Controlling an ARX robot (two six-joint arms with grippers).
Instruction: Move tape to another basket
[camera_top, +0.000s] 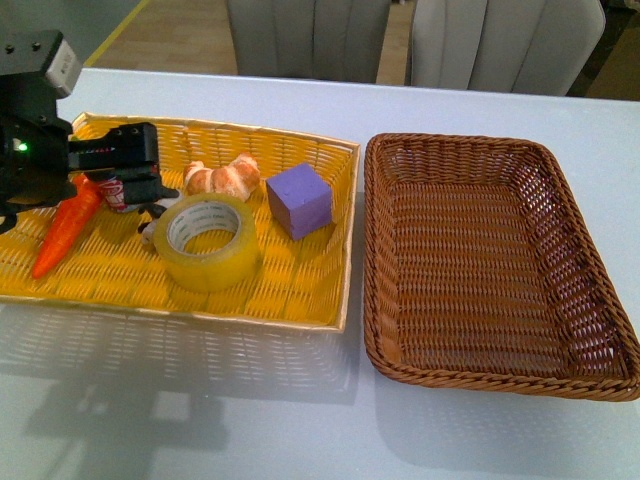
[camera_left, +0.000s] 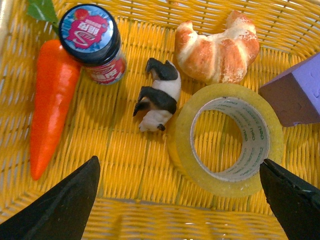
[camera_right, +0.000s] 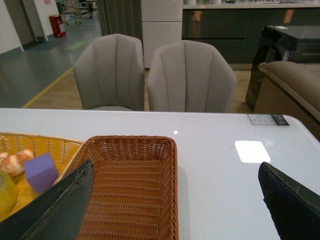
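The tape (camera_top: 210, 265) is a wide yellowish roll lying flat in the yellow tray, left of the purple cube. The dark brown wicker basket (camera_top: 480, 260) stands empty to the right of the tray. My left gripper (camera_top: 150, 200) hangs open over the left part of the tray, just left of the roll. In the left wrist view the open gripper (camera_left: 179, 162) has its jaws wide apart, with the tape (camera_left: 200, 172) close to one finger. My right gripper (camera_right: 176, 165) is open and empty, held above the table, with the brown basket (camera_right: 130, 190) below it. It does not show in the front view.
The yellow tray (camera_top: 300, 300) also holds an orange carrot (camera_left: 50, 105), a dark-capped jar (camera_left: 92, 40), a panda figurine (camera_left: 160, 95), a croissant (camera_left: 217, 47) and a purple cube (camera_top: 298, 198). Two grey chairs (camera_right: 150, 75) stand behind the white table.
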